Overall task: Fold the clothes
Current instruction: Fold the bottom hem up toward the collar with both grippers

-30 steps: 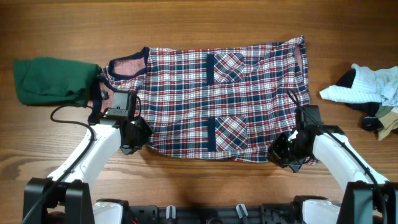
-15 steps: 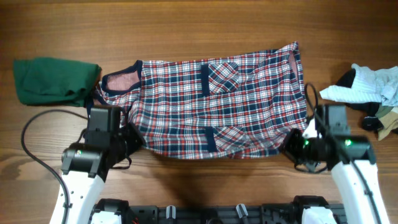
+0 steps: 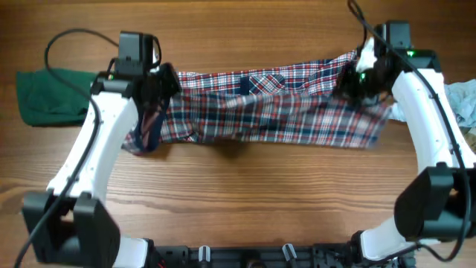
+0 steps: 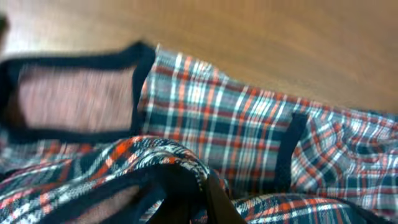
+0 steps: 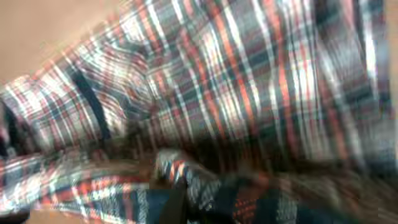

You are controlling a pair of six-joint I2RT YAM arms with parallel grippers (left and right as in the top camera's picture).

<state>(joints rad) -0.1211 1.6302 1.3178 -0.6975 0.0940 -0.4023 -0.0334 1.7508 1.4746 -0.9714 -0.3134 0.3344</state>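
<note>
The red, navy and white plaid shirt [image 3: 275, 112] hangs stretched between my two arms above the far half of the table, doubled over lengthwise. My left gripper [image 3: 152, 83] is shut on its left edge near the navy-trimmed neck opening [image 4: 74, 93]. My right gripper [image 3: 355, 80] is shut on its right edge. In the left wrist view plaid cloth [image 4: 155, 155] bunches over the dark finger [image 4: 217, 202]. The right wrist view is blurred, with plaid cloth [image 5: 249, 81] filling it and a fold [image 5: 186, 171] pinched at the jaws. A patch pocket [image 3: 266, 80] shows on top.
A folded green garment [image 3: 52, 95] lies at the far left. A pale blue striped garment [image 3: 461, 104] lies at the right edge, partly behind my right arm. The wooden table [image 3: 245, 193] shows in front of the shirt.
Both arms have lifted the shirt's near edge and carried it toward the far side, folding the shirt over itself. The shirt now forms a narrower band.
</note>
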